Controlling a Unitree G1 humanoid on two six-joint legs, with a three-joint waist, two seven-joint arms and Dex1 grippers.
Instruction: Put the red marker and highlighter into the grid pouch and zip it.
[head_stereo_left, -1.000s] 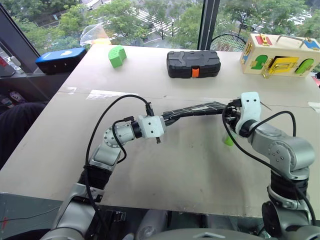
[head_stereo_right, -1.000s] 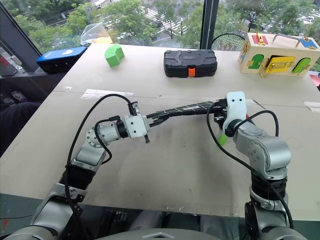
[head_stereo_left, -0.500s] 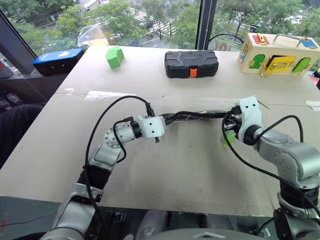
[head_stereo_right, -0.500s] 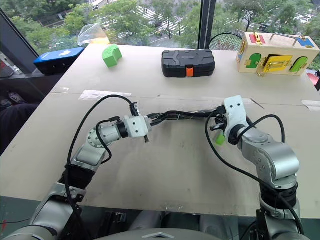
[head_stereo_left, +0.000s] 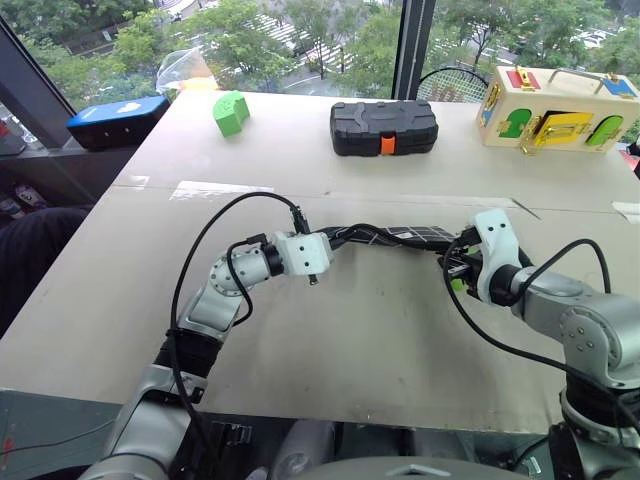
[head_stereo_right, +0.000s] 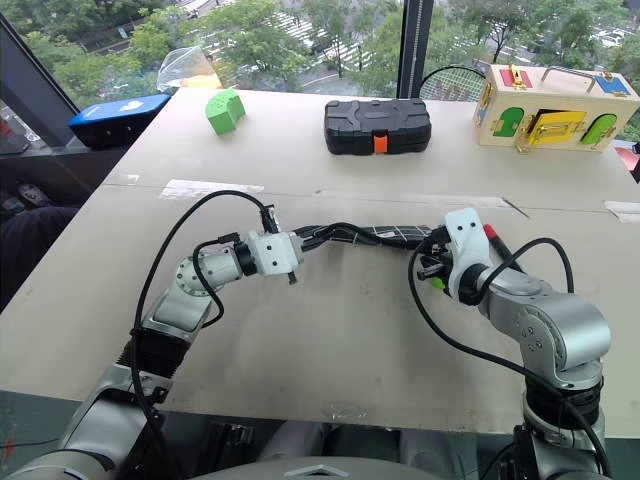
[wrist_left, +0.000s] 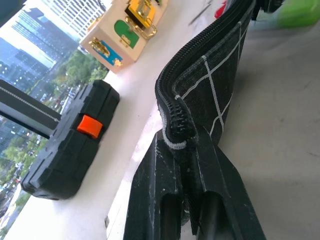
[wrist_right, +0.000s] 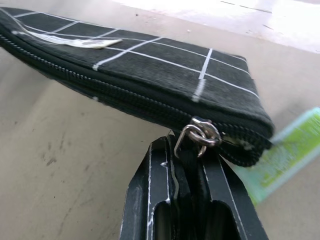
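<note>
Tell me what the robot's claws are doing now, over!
Left claw shut on the pouch end. Right claw shut at the zipper pull. Highlighter on the table under the pouch. Nothing blocking.

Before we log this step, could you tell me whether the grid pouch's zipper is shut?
Shut: the grid pouch shows closed zipper teeth up to the slider.

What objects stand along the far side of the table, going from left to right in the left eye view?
Blue case → green arched block → black hard case with orange latch → wooden latch box.
</note>
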